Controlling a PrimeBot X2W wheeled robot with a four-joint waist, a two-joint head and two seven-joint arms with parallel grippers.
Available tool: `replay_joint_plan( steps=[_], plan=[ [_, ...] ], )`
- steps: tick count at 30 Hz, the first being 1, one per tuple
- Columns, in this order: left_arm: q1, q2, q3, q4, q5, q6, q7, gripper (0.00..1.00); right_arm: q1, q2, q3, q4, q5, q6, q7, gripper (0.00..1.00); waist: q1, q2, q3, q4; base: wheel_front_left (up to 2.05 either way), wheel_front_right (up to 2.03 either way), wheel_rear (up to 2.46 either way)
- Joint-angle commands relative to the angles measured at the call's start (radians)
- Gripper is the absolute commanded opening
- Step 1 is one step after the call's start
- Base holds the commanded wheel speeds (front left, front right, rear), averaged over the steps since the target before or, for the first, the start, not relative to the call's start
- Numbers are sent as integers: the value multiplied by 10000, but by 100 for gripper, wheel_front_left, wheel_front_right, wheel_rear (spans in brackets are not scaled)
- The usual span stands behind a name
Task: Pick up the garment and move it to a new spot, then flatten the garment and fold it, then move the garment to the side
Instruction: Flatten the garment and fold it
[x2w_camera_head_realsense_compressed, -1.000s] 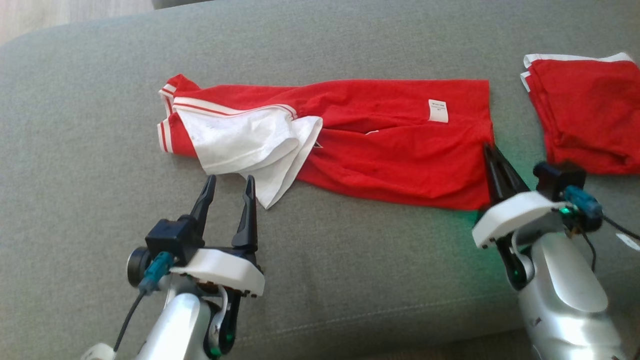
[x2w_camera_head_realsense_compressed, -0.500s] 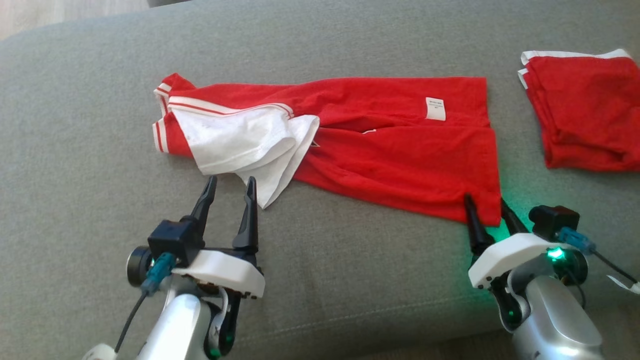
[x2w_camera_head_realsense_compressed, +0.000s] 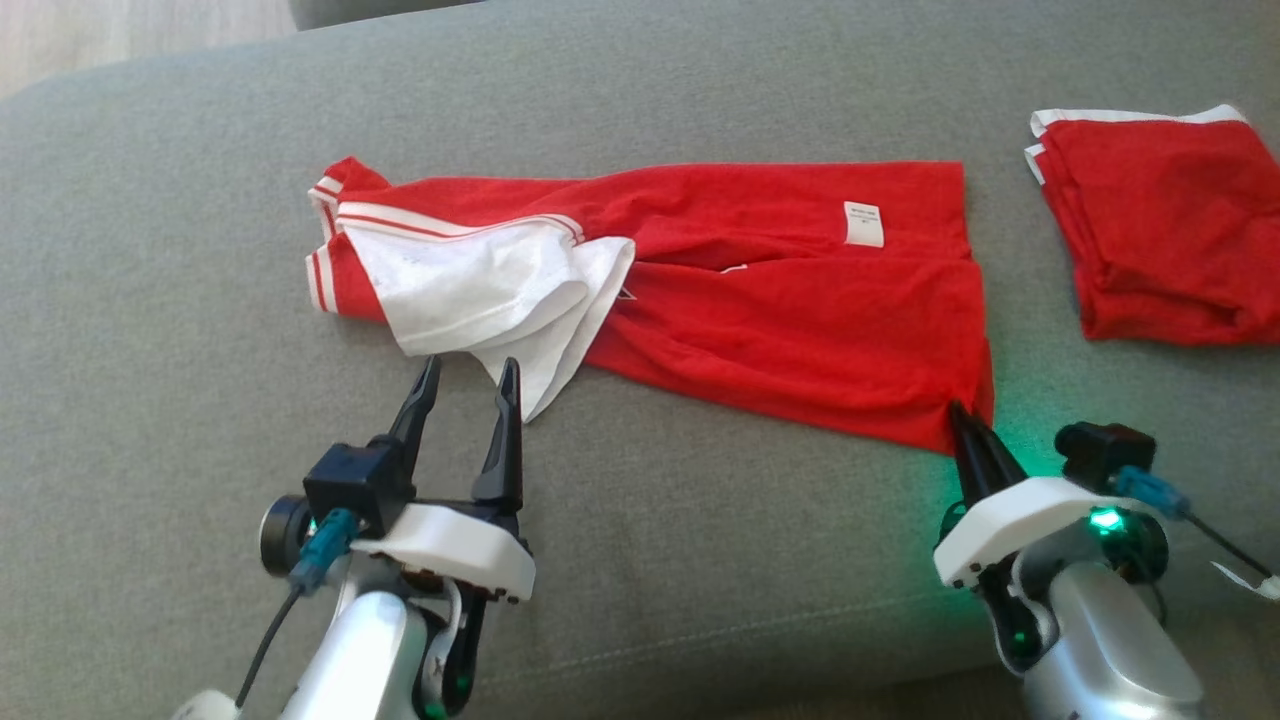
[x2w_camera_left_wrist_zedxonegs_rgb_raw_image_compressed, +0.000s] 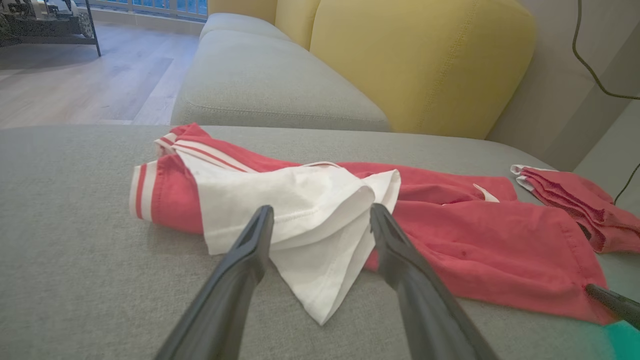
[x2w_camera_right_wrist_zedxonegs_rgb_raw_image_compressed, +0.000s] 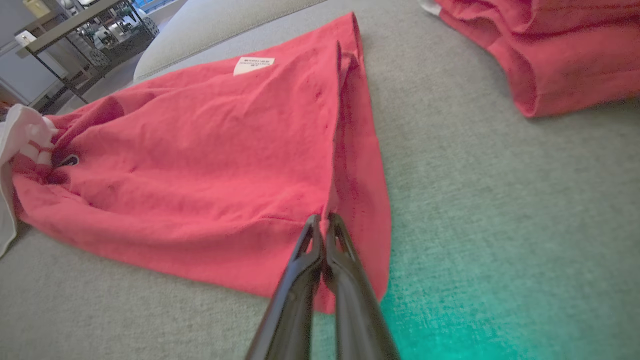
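Garment (x2w_camera_head_realsense_compressed: 780, 320) hem pinched in right tool (x2w_camera_right_wrist_zedxonegs_rgb_raw_image_compressed: 322, 218) (tented in wrist view), left tool (x2w_camera_head_realsense_compressed: 470, 366) spread

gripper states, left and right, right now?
Left gripper: open, holding nothing.
Right gripper: closed on the hem corner of the red shirt.

Soft even daylight; green glow on the sofa (x2w_camera_head_realsense_compressed: 1030, 445) beside the right end effector (x2w_camera_head_realsense_compressed: 962, 412)

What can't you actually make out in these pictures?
Label on the red garment: print too small in head view, blurred in right wrist view.
Folded red cloth: cut off by head view's right edge.
Garment's left end: covered by white fabric, head view.
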Motion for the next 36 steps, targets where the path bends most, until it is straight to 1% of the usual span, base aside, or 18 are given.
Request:
replay_joint_plan(
  steps=[1,3,6,9,10,12,15,18,19,22,23,24,25,26,29,33,36],
  plan=[
    [-70,70,285,-282,-10,65,-53,100,-43,30,123,-262,3,-4,-40,0,0,0,-4,60,0,0,0],
    [-50,70,276,-206,-117,73,-53,100,-34,30,-132,-430,-128,-4,-40,0,0,0,3,93,0,0,0],
    [-55,70,77,216,-545,-50,-53,100,22,30,-334,-597,-292,-4,-40,0,0,0,28,119,0,0,0],
    [-260,70,-407,1152,-1140,-218,-17,100,54,30,-409,-678,-404,-4,-40,0,0,0,74,130,0,0,0],
    [-585,70,-764,1751,-1400,-254,79,100,44,30,-406,-705,-436,-4,-40,0,0,0,135,118,0,0,0],
    [-939,70,-1087,2223,-1664,-231,126,100,5,30,-370,-729,-439,-4,-40,0,0,0,221,88,0,0,0],
    [-1460,70,-1417,2745,-1942,-71,83,100,-59,30,-303,-753,-427,-4,-40,0,0,0,349,25,0,0,0],
    [-1931,70,-1620,3150,-1981,167,9,100,-104,30,-286,-759,-451,-4,-40,0,0,0,479,-37,0,0,0],
    [-1931,70,-1620,3150,-1981,167,9,100,-104,30,-286,-759,-451,-4,-40,0,0,0,479,-37,0,0,0],
    [-2279,70,-1827,3605,-1871,454,-26,100,-159,30,-302,-780,-490,-4,-40,0,0,0,593,-100,0,0,0],
    [-2349,70,-1891,3764,-1877,533,-30,53,-171,30,-307,-785,-503,-4,-40,0,0,0,613,-114,0,0,0],
    [-2419,70,-1953,3891,-1874,604,-35,36,-183,30,-318,-787,-520,-4,-40,0,0,0,632,-127,0,0,0],
    [-2474,70,-2013,4024,-1864,674,-38,9,-196,30,-332,-790,-537,-4,-40,0,0,0,646,-138,0,0,0],
    [-2521,70,-2046,4115,-1881,737,-42,0,-209,30,-350,-792,-553,-4,-40,0,0,0,654,-144,0,0,0],
    [-2655,70,-1942,3958,-1811,894,-48,0,-220,30,-415,-809,-603,-4,-40,0,0,0,646,-125,0,0,0],
    [-2491,71,-1646,3537,-1627,860,-50,0,-163,30,-465,-794,-657,-4,-40,0,0,0,492,-63,0,0,0],
    [-2226,228,-1162,2645,-1277,896,-51,0,-150,30,-610,-964,-722,-4,-40,0,0,0,288,-19,0,0,0]
  ],
)
